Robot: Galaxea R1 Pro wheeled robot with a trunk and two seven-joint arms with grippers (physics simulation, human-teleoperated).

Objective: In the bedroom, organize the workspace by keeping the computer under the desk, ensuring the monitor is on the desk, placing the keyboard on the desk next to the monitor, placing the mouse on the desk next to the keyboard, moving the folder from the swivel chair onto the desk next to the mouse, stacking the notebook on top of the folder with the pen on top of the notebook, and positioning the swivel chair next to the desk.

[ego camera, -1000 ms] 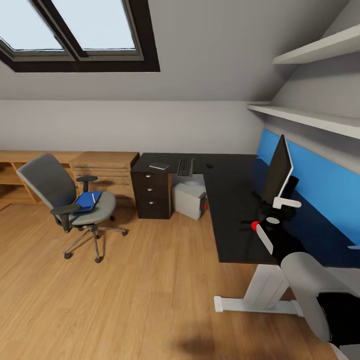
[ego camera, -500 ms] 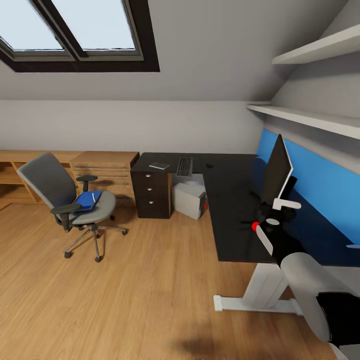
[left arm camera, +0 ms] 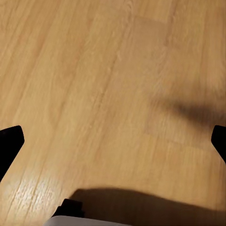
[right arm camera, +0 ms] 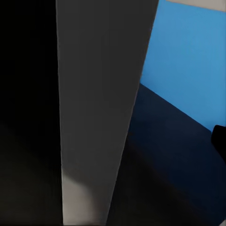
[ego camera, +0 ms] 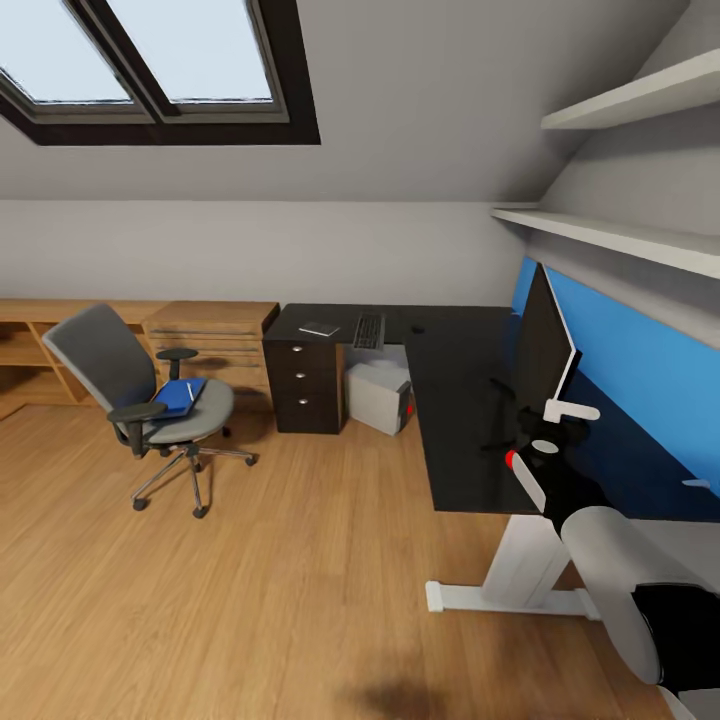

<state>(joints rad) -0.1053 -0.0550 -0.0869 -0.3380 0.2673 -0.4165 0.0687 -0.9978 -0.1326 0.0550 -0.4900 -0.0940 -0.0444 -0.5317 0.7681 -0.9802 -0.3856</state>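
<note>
- While my base creeps along, the whole head view has slid a little, so the chair [ego camera: 150, 395] and desk [ego camera: 465, 400] only seem to have moved.
- The monitor [ego camera: 540, 345] has shifted more than the room around it and now leans further over the desk. I take that as my right arm repositioning it, so the monitor step looks to be in hand.
- My right pincer [ego camera: 535, 440] is at the monitor's foot. In its wrist view the screen's edge is very close and one dark fingertip [right arm camera: 219, 140] shows beside it. I cannot tell whether the pincer is clamped or slack.
- My left pincer [left arm camera: 113, 141] hangs spread wide over bare floor [left arm camera: 94, 70], holding nothing.
- The chair seat holds the folder [ego camera: 178, 398], with the pen [ego camera: 188, 392] lying on it. Both are well apart from the desk.
- The desk's three drawers [ego camera: 302, 390] are closed, so I cannot see what is in them.
- On the far wing lie the notebook [ego camera: 320, 330], keyboard [ego camera: 369, 332] and mouse [ego camera: 418, 330].
- The computer [ego camera: 380, 398] sits under the desk.
</note>
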